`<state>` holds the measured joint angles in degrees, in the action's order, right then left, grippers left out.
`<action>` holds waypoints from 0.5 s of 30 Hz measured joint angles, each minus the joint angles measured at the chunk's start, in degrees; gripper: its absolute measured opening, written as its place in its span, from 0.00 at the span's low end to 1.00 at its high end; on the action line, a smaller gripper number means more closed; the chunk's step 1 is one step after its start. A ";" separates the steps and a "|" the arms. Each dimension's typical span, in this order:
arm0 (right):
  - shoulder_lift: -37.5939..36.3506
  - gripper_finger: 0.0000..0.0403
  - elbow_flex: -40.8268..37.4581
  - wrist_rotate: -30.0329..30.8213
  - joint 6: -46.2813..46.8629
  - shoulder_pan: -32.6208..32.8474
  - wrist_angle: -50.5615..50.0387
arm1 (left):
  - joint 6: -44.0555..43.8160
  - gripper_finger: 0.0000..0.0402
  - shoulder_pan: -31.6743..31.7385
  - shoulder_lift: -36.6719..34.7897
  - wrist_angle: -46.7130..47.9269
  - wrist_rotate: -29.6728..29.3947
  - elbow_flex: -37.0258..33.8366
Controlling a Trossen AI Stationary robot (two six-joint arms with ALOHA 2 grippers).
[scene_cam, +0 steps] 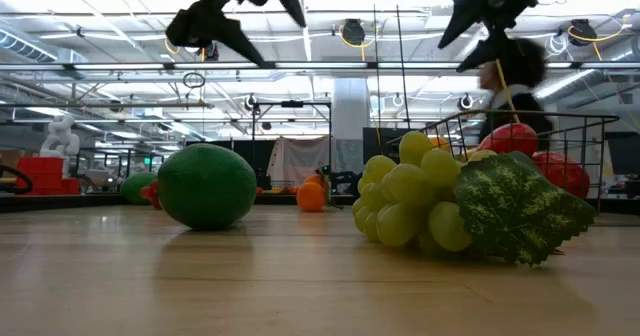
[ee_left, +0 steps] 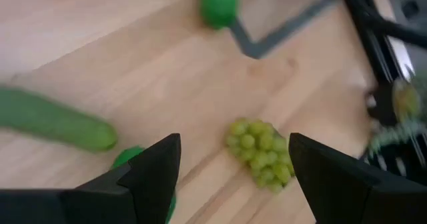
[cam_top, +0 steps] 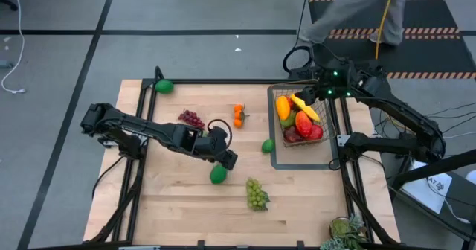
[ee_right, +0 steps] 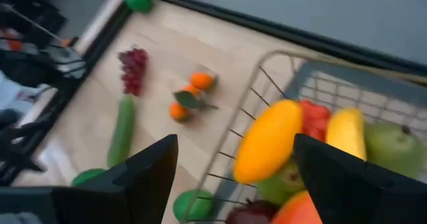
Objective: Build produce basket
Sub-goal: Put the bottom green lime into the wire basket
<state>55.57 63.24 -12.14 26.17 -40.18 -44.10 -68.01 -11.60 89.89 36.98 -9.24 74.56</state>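
My left gripper (cam_top: 231,161) (ee_left: 233,143) hangs open above the middle of the table, over a green fruit (cam_top: 217,175) and near a bunch of green grapes (ee_left: 259,151). A cucumber (ee_left: 53,124) lies beside it. The wire basket (cam_top: 280,128) stands on a dark tray frame at the right and holds a mango (ee_right: 268,141), a banana (ee_right: 343,134), a pear (ee_right: 393,147) and red fruit. My right gripper (cam_top: 308,95) (ee_right: 235,144) hangs open over the basket's far end, holding nothing. Purple grapes (cam_top: 191,118), oranges (cam_top: 239,114) and a lime (cam_top: 268,146) lie loose on the table.
Another green fruit (cam_top: 163,86) lies at the far left corner. A leafy plant (cam_top: 346,234) sits at the near right corner. A person (cam_top: 357,12) stands beyond the table's far right. The dark tray frame (cam_top: 274,157) rims the basket.
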 joint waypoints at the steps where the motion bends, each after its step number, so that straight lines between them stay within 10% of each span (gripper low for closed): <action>1: -0.56 0.72 0.00 0.02 -0.34 0.50 0.30 | -2.36 0.69 0.11 0.00 0.98 -0.60 0.00; 15: -6.98 0.71 0.00 -3.44 -3.26 7.19 1.61 | -23.77 0.69 3.14 1.03 12.68 -3.27 -0.04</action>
<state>48.59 63.24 -15.58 22.90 -32.99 -42.49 -91.79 -8.46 90.91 49.66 -12.51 74.52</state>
